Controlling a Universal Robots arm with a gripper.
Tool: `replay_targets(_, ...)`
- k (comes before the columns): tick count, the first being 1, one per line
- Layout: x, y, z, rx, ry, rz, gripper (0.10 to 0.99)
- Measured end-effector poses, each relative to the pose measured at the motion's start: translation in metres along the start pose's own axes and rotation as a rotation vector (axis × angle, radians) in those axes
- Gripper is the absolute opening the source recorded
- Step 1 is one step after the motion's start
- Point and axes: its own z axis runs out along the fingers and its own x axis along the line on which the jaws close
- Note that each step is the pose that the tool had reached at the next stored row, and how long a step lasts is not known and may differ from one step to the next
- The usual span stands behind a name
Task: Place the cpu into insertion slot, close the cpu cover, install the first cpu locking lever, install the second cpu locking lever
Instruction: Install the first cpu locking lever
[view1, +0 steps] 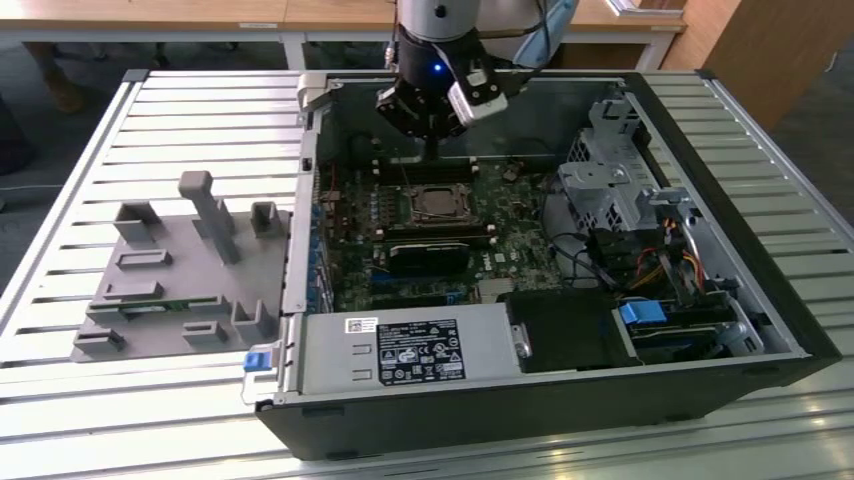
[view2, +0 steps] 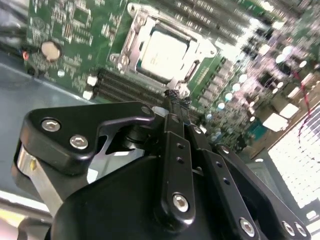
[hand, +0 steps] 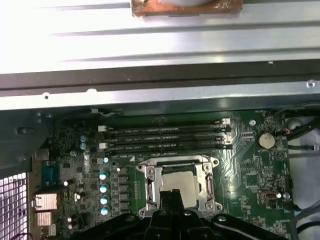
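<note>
The cpu (hand: 178, 183) lies flat in the insertion slot (hand: 141, 212) on the green motherboard, its silvery top showing through the window of the cpu cover (hand: 149, 181). The cover lies down over the chip. In the second wrist view the cpu (view2: 162, 50) sits inside the metal frame of the cpu cover (view2: 134, 41). My gripper (view2: 173, 96) hangs above the board with its thin black fingers pressed together and nothing between them, just short of the socket's edge. In the exterior view the gripper (view1: 430, 152) is a little beyond the cpu (view1: 434, 203), toward the case's back wall.
Black memory slots (hand: 165, 137) run beside the socket, under the case's metal wall. A long black block (view1: 434, 255) lies on the socket's near side. Drive cage and cables (view1: 614, 190) fill the exterior view's right; the power supply (view1: 400, 350) is in front. A grey fixture (view1: 174, 270) sits on the slatted table.
</note>
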Motion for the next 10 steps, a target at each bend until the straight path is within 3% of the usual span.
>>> replay_targets(10,0.0111,-0.0026,0.0004,-0.003,-0.0014,-0.011,0.106)
